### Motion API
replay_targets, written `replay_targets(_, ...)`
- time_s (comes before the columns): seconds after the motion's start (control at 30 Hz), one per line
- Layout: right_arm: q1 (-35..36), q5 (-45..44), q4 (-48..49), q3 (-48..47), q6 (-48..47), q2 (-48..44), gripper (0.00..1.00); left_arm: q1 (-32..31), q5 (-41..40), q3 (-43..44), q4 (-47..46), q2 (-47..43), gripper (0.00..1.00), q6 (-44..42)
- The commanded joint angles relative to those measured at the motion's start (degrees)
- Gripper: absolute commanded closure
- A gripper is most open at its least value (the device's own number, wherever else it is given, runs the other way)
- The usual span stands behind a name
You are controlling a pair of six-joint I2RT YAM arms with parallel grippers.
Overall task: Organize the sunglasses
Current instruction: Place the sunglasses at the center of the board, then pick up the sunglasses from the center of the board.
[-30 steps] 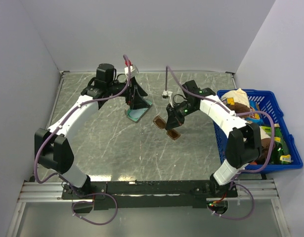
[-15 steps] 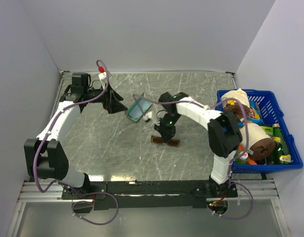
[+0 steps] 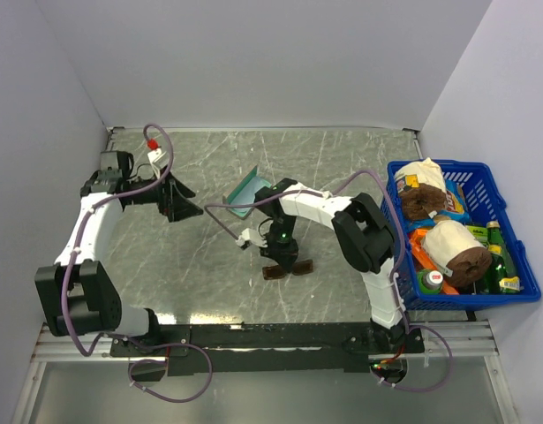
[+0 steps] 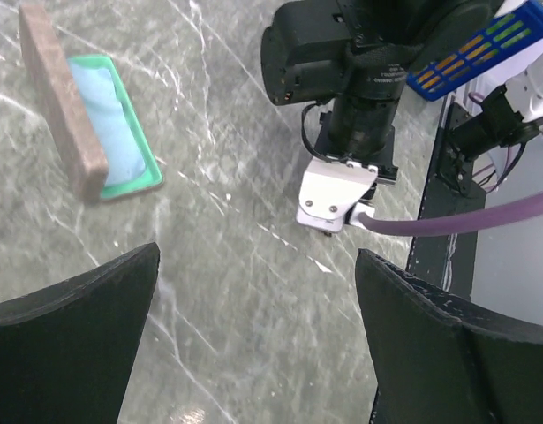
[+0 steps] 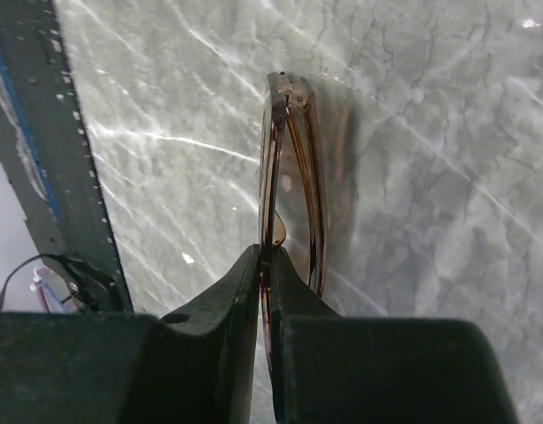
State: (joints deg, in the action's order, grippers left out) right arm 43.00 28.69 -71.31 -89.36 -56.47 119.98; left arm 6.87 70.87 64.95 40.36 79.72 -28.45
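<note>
The right gripper point(image 5: 264, 265) is pinched tight on the rim of the folded sunglasses point(image 5: 293, 168). They sit low near the middle of the table point(image 3: 342, 291), somewhat toward its near edge. Whether they touch the marble is unclear. Their long axis runs roughly parallel to the near edge, lenses on edge. The left gripper point(image 4: 253, 336) hovers near the left edge with its fingers spread wide, holding nothing. The open case point(image 3: 251, 194) lies between the two grippers, nearer the far edge.

Sunglasses point(image 3: 287, 268): amber-brown lenses, thin dark frame. Case point(image 3: 247, 193): grey-brown outside, green lining, lt blue cloth point(image 4: 108, 132) inside. Table point(image 3: 342, 159): grey-green marble w/ white veins. Basket point(image 3: 511, 234): blue. L arm point(image 3: 90, 221) & R arm point(image 3: 311, 205): white w/ black joints, purple cables point(image 4: 483, 216)
</note>
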Motion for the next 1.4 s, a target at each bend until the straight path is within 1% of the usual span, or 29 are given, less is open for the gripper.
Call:
replay_targets(0.0,0.85,-3.64,0.73,-2.13,-0.66,1.3,0.81,0.6,1.38,-2.8,-2.21,-5.01,0.03,-0.65)
replay_targets(0.03,0.85,-3.99,1.25,-1.87,-0.23,1.22,0.78,0.68,1.11,-3.33,-3.87,-6.23,0.03,0.05)
replay_targets(0.07,0.85,-4.16,2.56,-1.69,0.13,1.13,0.72,0.68,0.5,-4.12,-4.58,-6.86,0.04,0.93)
replay_targets(0.13,1.12,-5.56,4.59,-0.82,1.87,-0.18,0.63,0.68,0.06,-5.09,-6.86,-8.44,0.04,2.07)
replay_targets(0.17,0.94,-6.09,5.73,-0.38,2.41,-0.88,0.56,0.6,-0.03,-5.79,-7.31,-8.79,0.03,2.86)
replay_targets(0.27,0.94,-7.24,9.6,1.47,4.34,-4.22,0.47,0.68,-0.38,-6.76,-8.45,-9.94,0.03,3.4)
replay_targets(0.4,0.94,-9.78,16.53,5.07,7.59,-10.01,0.44,0.68,-0.82,-7.82,-9.42,-10.9,0.03,3.49)
replay_targets(0.5,0.94,-12.16,21.28,10.68,9.26,-14.85,0.39,0.6,-1.09,-8.26,-9.95,-11.17,0.04,3.57)
replay_targets(0.57,0.94,-13.56,23.14,12.54,9.71,-17.66,0.35,0.68,-1.09,-8.7,-10.65,-11.34,0.04,3.75)
replay_targets(0.77,0.85,-16.73,28.41,15.97,11.03,-20.75,0.31,0.68,-0.91,-9.14,-11.18,-11.52,0.04,4.1)
replay_targets(0.87,0.59,-18.75,32.19,20.79,8.41,-23.91,0.27,0.77,-0.91,-9.4,-11.09,-11.69,0.04,3.75)
replay_targets(0.9,0.5,-18.93,32.72,21.59,7.7,-24.53,0.24,0.69,-0.91,-9.66,-11.35,-11.7,0.04,3.84)
replay_targets(1.0,-0.99,-16.22,32.64,23.0,5.41,-25.33,0.21,0.68,-1.09,-9.84,-11.71,-11.7,0.03,4.01)
replay_targets(1.1,-2.31,-13.66,31.76,23.35,3.74,-25.5,0.19,0.6,-1.0,-9.67,-10.83,-11.7,0.04,3.22)
replay_targets(1.37,-2.84,-14.27,36.59,27.48,0.4,-25.59,0.14,0.68,-1.35,-10.46,-12.06,-12.58,0.04,3.66)
